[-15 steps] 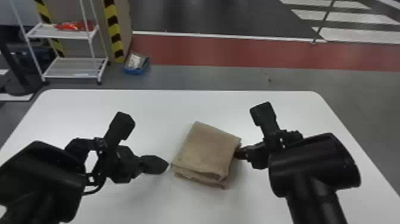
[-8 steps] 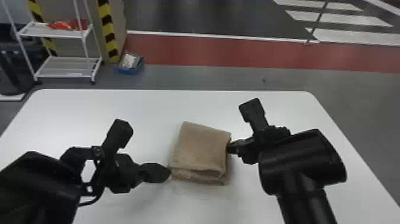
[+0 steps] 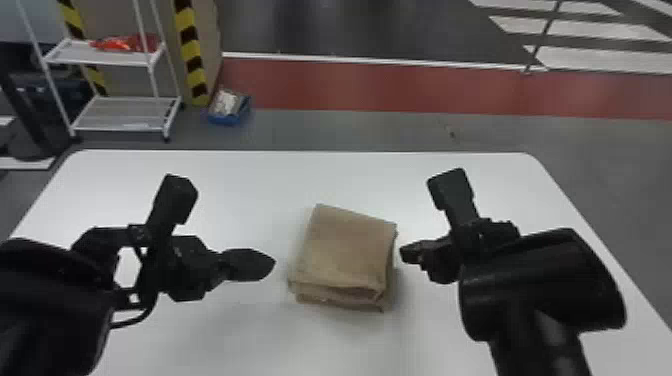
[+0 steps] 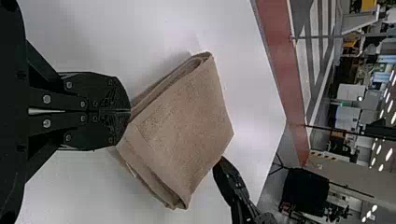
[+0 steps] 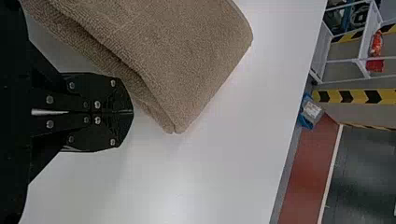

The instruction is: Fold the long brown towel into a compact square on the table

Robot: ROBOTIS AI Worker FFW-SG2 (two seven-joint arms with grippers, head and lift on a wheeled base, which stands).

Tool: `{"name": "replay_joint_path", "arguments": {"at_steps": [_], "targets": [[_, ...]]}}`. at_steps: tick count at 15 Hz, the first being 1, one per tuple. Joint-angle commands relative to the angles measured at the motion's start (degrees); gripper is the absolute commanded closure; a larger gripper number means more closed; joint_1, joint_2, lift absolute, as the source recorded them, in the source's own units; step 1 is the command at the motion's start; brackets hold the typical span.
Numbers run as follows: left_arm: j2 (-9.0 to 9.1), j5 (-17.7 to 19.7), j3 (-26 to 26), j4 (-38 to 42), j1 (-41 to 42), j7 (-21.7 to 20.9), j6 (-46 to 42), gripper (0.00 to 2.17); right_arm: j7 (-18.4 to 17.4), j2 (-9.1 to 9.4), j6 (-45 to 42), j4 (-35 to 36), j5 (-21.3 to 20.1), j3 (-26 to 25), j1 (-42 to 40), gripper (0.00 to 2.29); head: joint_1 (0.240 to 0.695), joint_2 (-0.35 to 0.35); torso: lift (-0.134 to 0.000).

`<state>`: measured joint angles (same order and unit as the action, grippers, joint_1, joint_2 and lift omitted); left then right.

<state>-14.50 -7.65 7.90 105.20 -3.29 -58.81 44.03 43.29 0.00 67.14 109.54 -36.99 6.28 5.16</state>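
Observation:
The brown towel (image 3: 347, 250) lies in a compact, layered, roughly square stack on the white table, its stacked edges facing the robot. Left of it in the head view is my left gripper (image 3: 272, 262), with a small gap between them; my right gripper (image 3: 404, 253) is just off its right side. In the left wrist view the left gripper (image 4: 130, 112) has its fingers together, near a corner of the towel (image 4: 187, 126). The right wrist view has the right gripper (image 5: 132, 112) also shut, beside the towel's edge (image 5: 177, 56), holding nothing.
The white table (image 3: 240, 340) extends around the towel on all sides. Beyond its far edge, on the floor, stand a white shelf rack (image 3: 120, 112) with a red item and a blue box (image 3: 229, 107).
The left gripper has drawn back to the left, away from the towel. The right gripper has parted from the towel's right side. The towel's angle in the head view has shifted slightly.

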Motion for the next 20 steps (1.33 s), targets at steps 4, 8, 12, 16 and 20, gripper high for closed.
{"name": "replay_joint_path", "arguments": {"at_steps": [4, 8, 12, 16, 20], "targets": [[-1.41, 1.1, -2.6, 2.6, 1.5, -0.2, 0.9, 2.15, -4.1, 0.05, -2.1, -10.6, -2.5, 0.6, 7.1, 2.10, 0.695, -0.103, -0.124], [-1.41, 1.4, -3.0, 2.6, 1.5, -0.2, 0.9, 2.15, -6.5, 0.05, -10.4, -14.2, -0.7, 1.2, 8.0, 2.10, 0.695, -0.094, -0.124], [-1.41, 1.4, -3.0, 2.6, 1.8, -0.2, 0.9, 2.15, -6.4, 0.05, -11.6, -15.6, 2.5, 2.0, 8.9, 2.10, 0.695, -0.067, -0.124], [-1.76, 1.5, -3.1, 2.6, 1.9, 0.0, 0.8, 2.15, -6.4, 0.05, -17.1, -15.9, 6.4, 2.2, 8.4, 2.10, 0.695, -0.038, -0.124], [-2.11, 2.0, -3.6, 2.6, 2.1, -0.1, 0.2, 2.15, -7.0, 0.05, -16.6, -15.1, 4.0, 2.2, 7.2, 2.10, 0.695, -0.018, -0.124]]}}
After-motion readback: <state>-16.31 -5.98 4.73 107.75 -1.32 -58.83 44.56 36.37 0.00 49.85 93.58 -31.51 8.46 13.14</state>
